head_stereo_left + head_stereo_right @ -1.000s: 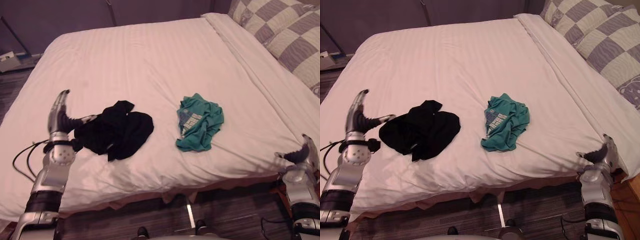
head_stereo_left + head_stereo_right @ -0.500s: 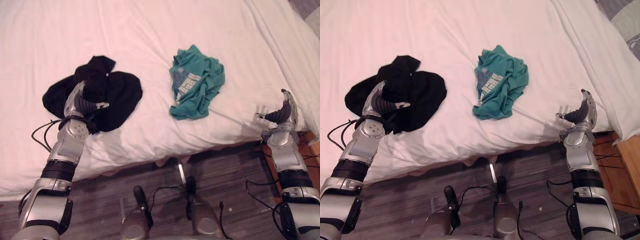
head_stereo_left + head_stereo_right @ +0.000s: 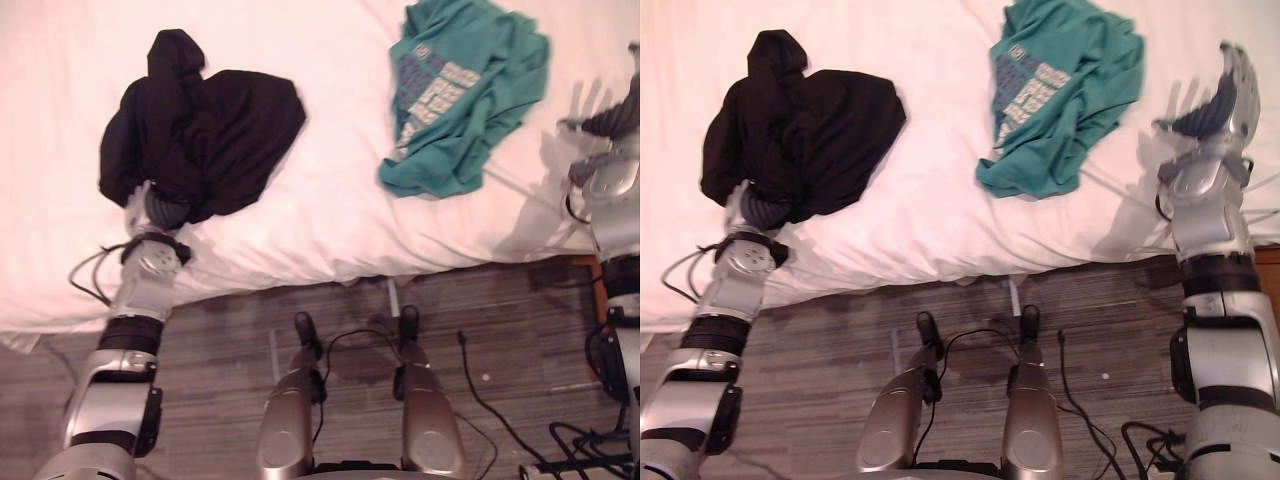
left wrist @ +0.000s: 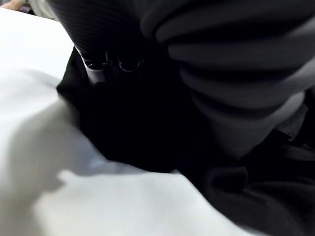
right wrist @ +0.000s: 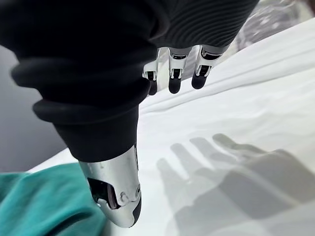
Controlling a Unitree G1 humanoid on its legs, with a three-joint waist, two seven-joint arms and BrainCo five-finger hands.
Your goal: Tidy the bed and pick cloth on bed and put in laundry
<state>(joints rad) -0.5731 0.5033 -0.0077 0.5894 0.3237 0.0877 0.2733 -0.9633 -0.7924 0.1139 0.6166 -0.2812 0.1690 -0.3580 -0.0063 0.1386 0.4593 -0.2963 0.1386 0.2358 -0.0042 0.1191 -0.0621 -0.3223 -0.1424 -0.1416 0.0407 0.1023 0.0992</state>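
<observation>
Lying bunched near the front edge of the white-sheeted bed [image 3: 300,225], the black crumpled cloth [image 3: 210,125] covers the front of the left robot hand [image 3: 160,208], which is pushed into its near side; whether that robot hand grips the cloth cannot be told. A teal printed T-shirt [image 3: 465,90] lies rumpled well apart from the black cloth. Just beside the T-shirt, the right robot hand [image 3: 1218,105] hovers above the sheet, released, fingers [image 5: 174,73] straight and spread.
</observation>
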